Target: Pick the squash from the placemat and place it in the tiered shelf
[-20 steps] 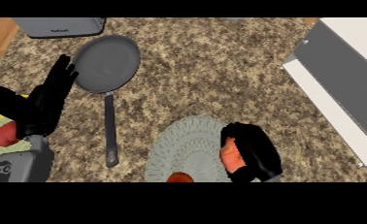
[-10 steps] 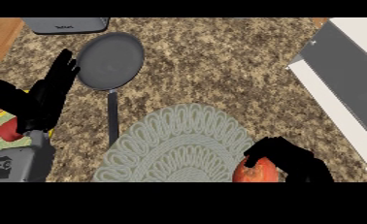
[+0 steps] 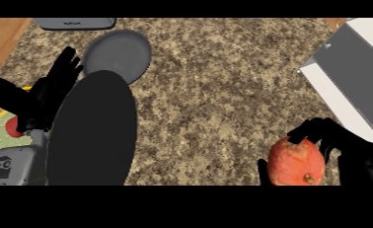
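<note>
Our right hand (image 3: 331,145) curled around the orange oblong squash (image 3: 295,163); best carried level toward the grey-white tiered shelf (image 3: 346,71) at one o'clock.

The squash (image 3: 295,164) sits inside the right hand's fingers (image 3: 315,132) — near the bottom right. The shelf (image 3: 348,69) is behind them, the pan (image 3: 119,59) far left.
</note>
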